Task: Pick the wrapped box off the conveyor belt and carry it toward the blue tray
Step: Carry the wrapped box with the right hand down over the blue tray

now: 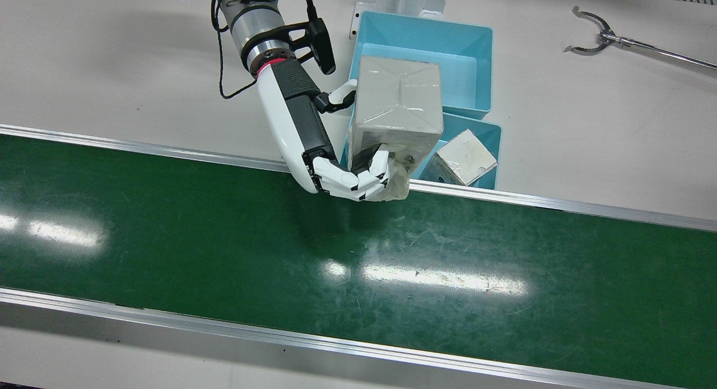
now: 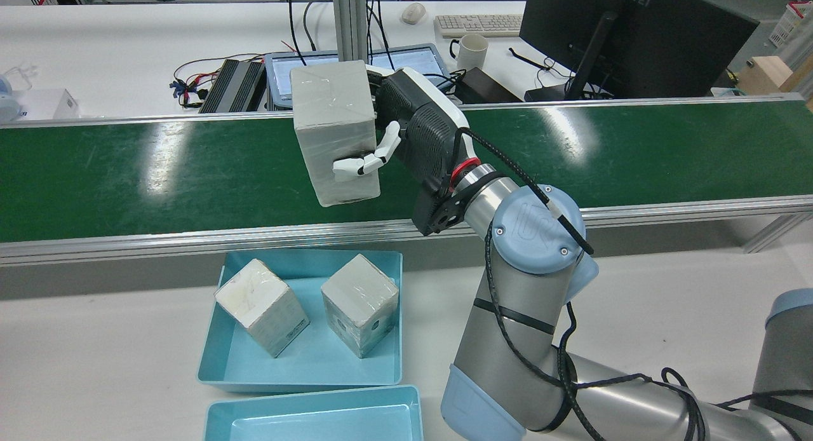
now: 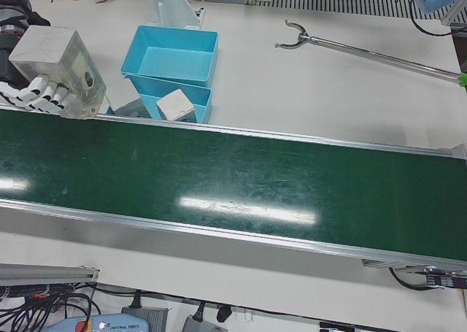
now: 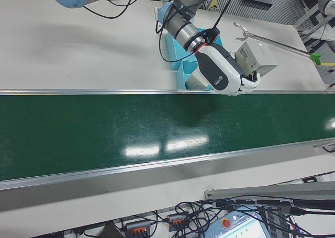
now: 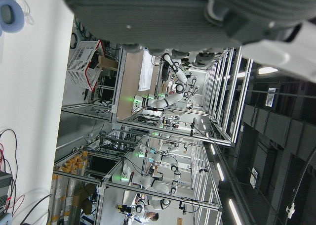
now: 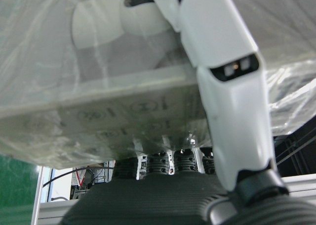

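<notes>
— Where is the wrapped box (image 2: 333, 133)?

— Up in the air, clear of the green belt (image 1: 168, 237), above the belt's edge beside the blue tray (image 2: 305, 365). The right hand (image 1: 341, 170) grips it, fingers (image 1: 372, 176) wrapped over one face.

— And the tray?

— Two other boxes (image 2: 262, 314) sit inside it.

— The left hand?

— Only a blurred dark part of it (image 5: 197, 17) shows; it is open and empty.

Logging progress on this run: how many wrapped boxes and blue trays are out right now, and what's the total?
Wrapped boxes: 3, one held by the right hand above the belt, two in the near tray.
Blue trays: 2, one holding the boxes, one without boxes.
Total: 5.
</notes>
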Robot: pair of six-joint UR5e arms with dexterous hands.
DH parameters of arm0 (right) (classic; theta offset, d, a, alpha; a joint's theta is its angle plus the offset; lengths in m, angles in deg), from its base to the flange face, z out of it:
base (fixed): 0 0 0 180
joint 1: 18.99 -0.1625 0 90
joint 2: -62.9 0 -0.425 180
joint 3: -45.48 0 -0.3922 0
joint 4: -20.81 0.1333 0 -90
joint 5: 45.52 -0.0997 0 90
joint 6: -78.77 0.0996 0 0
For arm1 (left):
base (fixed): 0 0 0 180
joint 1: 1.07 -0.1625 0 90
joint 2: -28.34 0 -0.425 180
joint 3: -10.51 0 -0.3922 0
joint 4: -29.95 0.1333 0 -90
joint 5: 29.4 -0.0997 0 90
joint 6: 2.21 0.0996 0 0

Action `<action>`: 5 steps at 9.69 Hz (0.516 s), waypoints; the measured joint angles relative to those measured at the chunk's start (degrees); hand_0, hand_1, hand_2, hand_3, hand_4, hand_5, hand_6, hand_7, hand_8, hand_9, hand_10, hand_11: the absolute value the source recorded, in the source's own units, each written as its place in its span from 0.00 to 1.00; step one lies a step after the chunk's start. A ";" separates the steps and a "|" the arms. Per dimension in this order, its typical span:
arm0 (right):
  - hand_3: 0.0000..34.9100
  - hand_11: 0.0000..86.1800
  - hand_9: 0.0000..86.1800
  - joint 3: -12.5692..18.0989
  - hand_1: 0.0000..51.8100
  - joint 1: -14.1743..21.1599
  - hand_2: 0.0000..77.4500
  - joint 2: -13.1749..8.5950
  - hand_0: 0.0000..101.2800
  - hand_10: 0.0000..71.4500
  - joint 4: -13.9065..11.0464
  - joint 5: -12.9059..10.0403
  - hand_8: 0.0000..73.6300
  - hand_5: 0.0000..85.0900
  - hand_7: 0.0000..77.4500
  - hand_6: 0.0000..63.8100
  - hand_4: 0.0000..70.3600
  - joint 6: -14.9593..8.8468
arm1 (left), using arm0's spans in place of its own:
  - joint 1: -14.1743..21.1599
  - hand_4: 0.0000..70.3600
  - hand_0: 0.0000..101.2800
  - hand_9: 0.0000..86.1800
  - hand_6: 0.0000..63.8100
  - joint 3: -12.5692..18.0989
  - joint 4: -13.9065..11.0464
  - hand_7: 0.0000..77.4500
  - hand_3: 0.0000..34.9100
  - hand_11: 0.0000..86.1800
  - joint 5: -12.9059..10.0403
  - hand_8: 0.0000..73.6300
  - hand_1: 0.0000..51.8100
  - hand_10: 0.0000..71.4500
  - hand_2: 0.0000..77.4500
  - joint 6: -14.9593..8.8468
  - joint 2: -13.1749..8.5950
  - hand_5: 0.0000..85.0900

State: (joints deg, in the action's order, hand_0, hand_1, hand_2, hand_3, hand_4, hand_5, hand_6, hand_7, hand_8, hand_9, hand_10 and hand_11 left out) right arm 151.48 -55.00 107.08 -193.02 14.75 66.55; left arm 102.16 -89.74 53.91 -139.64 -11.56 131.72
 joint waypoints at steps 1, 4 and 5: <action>0.00 0.48 0.56 1.96 0.05 1.67 0.46 0.28 0.53 0.67 -0.79 0.01 0.67 0.64 0.71 0.58 0.50 -0.42 | 0.00 0.00 0.00 0.01 0.01 0.00 0.00 0.01 0.00 0.01 0.00 0.01 0.00 0.01 0.01 0.00 0.00 0.01; 0.00 0.49 0.57 5.62 0.01 8.01 0.50 0.99 0.53 0.69 -1.50 -0.33 0.67 0.64 0.72 0.60 0.50 -2.88 | 0.00 0.00 0.00 0.01 0.01 0.00 0.00 0.01 0.00 0.01 0.00 0.01 0.00 0.01 0.01 0.00 0.00 0.01; 0.00 0.49 0.57 6.43 0.01 9.45 0.50 1.70 0.53 0.69 -1.55 -0.46 0.67 0.64 0.72 0.60 0.50 -3.24 | 0.00 0.00 0.00 0.01 0.01 0.00 0.00 0.01 0.00 0.01 0.00 0.01 0.00 0.01 0.01 0.00 0.00 0.01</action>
State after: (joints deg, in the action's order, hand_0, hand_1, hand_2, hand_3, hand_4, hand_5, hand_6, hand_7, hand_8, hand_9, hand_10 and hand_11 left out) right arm 157.91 -45.55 108.78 -194.57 14.28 63.31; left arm 102.17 -89.74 53.91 -139.64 -11.57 131.72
